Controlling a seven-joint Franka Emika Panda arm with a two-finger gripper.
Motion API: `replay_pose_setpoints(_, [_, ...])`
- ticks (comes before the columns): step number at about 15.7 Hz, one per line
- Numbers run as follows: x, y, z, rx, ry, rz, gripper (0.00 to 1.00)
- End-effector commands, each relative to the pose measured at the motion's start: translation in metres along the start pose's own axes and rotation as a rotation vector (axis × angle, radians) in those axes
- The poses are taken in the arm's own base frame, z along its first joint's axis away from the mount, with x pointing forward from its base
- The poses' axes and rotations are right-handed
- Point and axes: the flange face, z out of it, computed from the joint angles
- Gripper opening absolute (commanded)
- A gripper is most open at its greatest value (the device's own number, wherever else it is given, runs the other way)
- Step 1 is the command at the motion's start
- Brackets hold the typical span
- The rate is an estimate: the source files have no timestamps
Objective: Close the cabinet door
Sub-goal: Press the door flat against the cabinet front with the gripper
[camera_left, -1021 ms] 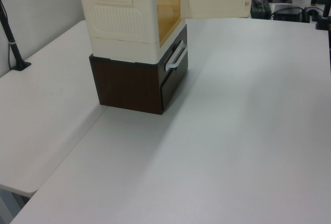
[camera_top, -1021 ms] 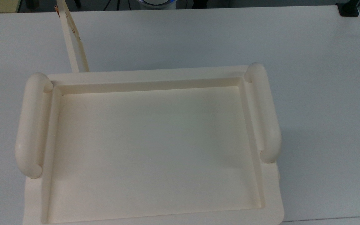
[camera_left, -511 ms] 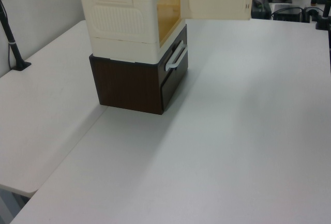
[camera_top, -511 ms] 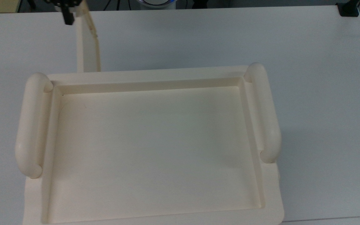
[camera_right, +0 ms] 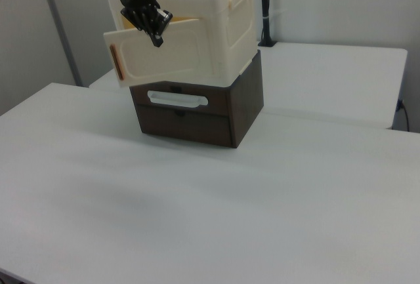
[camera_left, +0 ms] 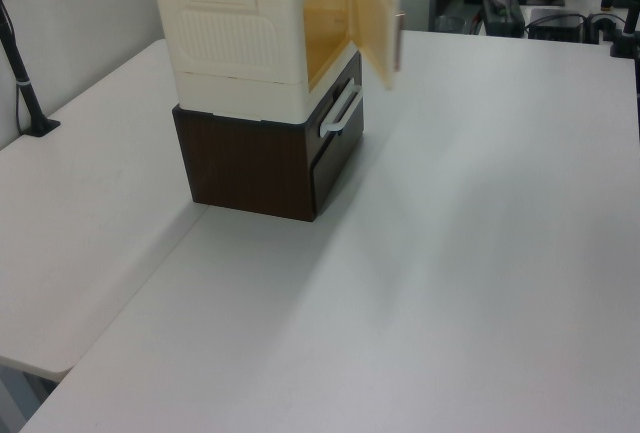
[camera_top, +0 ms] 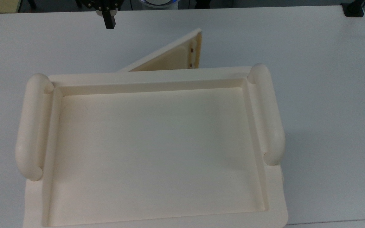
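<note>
The cabinet door [camera_top: 169, 55] is a thin cream panel hinged at the top view's left front corner of the cream cabinet [camera_top: 157, 148]. It stands at a slant, partly open, with its free edge away from the cabinet. In the left view the door [camera_left: 372, 15] hangs ajar over the orange-tinted opening. In the right view the door [camera_right: 164, 56] carries a coppery fitting [camera_right: 113, 56] at its free edge. My black gripper [camera_top: 109, 22] is shut on nothing, and the top view shows a gap between it and the door. The gripper [camera_right: 157, 35] appears in front of the door's upper part in the right view.
The cabinet sits on a dark brown drawer box [camera_right: 197, 117] with a white handle [camera_left: 340, 113]. A white table [camera_top: 312, 63] spreads around it. A black clamp [camera_top: 353, 9] sits at the far corner, and a black pole [camera_left: 22, 73] stands at the left view's left.
The door has swung from wide open to a partly open slant toward the cabinet front. My gripper has come into the top view and moved rightward along its top edge.
</note>
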Motion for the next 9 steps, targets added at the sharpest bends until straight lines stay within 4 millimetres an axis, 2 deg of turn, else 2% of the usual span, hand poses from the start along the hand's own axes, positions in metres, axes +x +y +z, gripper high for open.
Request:
replay_pose_setpoints(1, [0.000, -0.001, 0.008, 0.013, 0.005, 0.020, 0.00])
replay_pose_setpoints(7, [-0.001, -0.001, 0.012, 0.012, -0.002, 0.016, 0.00])
replay_pose_setpoints(9, [-0.006, -0.008, 0.023, -0.001, -0.038, -0.012, 0.00])
